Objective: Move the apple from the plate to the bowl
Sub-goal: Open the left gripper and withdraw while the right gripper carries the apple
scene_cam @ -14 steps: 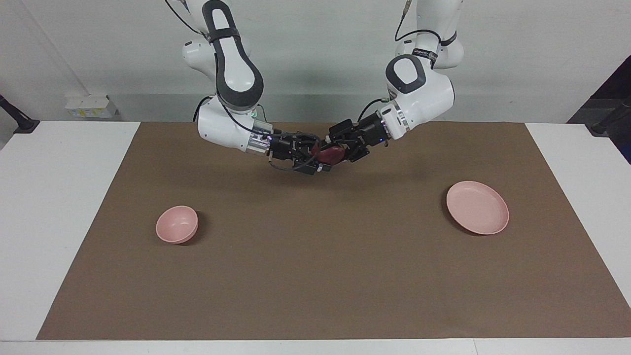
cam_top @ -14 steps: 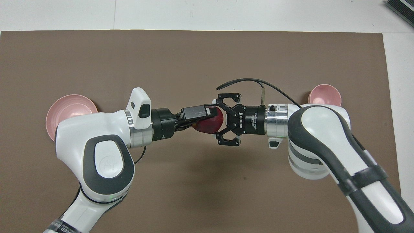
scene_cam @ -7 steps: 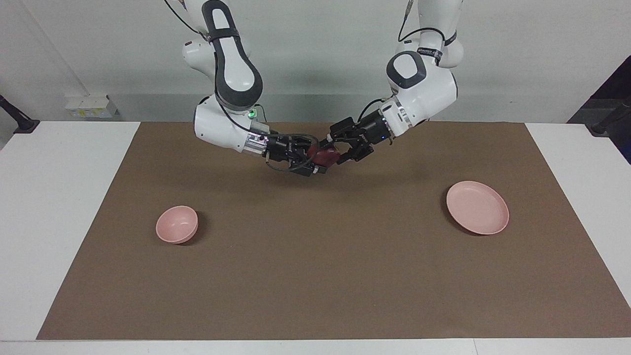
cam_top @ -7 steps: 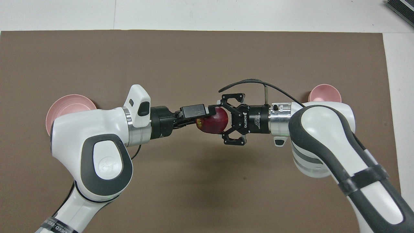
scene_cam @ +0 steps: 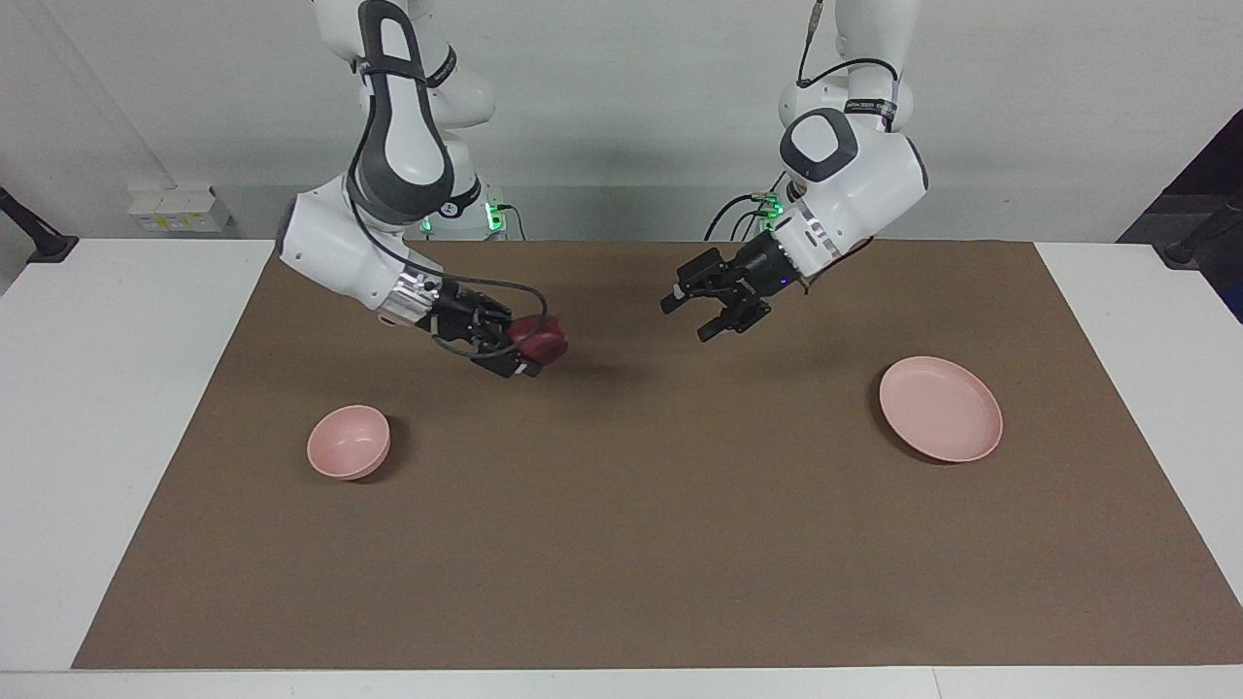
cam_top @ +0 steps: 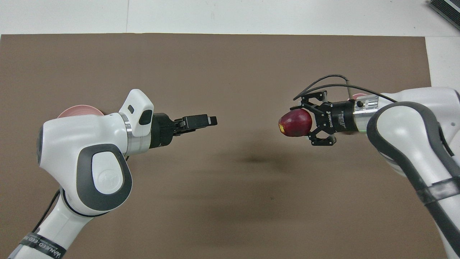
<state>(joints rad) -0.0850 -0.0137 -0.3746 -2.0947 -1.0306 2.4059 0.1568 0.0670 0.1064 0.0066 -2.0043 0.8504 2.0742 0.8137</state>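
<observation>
My right gripper [scene_cam: 529,351] is clamped on the apple [scene_cam: 540,337], airborne over the brown mat [scene_cam: 621,544] left of frame centre, not yet above the bowl [scene_cam: 349,442]. My left gripper [scene_cam: 701,313] hangs spread, holding nothing; plate [scene_cam: 940,408] at right

right gripper [scene_cam: 524,351] gripping apple [scene_cam: 539,339], above mat [scene_cam: 621,544]

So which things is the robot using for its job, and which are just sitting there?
Part of the job:
- apple, held in the right pincer above the brown mat
- bowl, where the apple goes
- plate, now bare
- left pincer, open, holding nothing

Just there:
- brown mat under everything
- white table
</observation>
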